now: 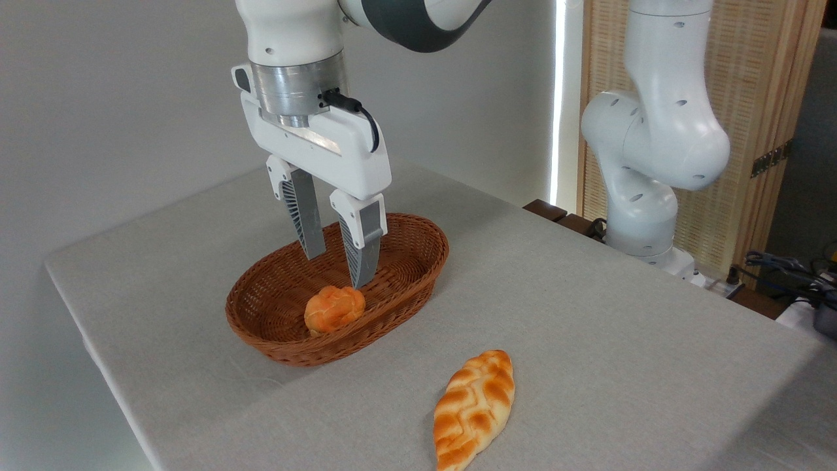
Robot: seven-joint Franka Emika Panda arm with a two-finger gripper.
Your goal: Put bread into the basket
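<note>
Camera view: the white two-finger gripper [337, 261] of the Franka arm is hanging above the oval brown woven wicker basket [418, 275], pointing downward, with its grey ribbed fingers [306, 219] spread apart and gripping nothing. The fingertips are hovering inside the basket's outline, just above and behind a small round orange bun [334, 309], which is lying on the basket floor toward the near end; whether the right-hand fingertip is touching the bun cannot be determined. The long, leaf-shaped braided loaf [474, 409], golden-brown with pale cream grooves, is lying flat on the grey cloth-covered table [588, 314], outside the basket, below and to the right of the gripper and well apart from it, one pointed end directed toward the front edge. The loaf is not touching the basket. No brand mark, label or legible writing is showing on the arm, the gripper or any object.
</note>
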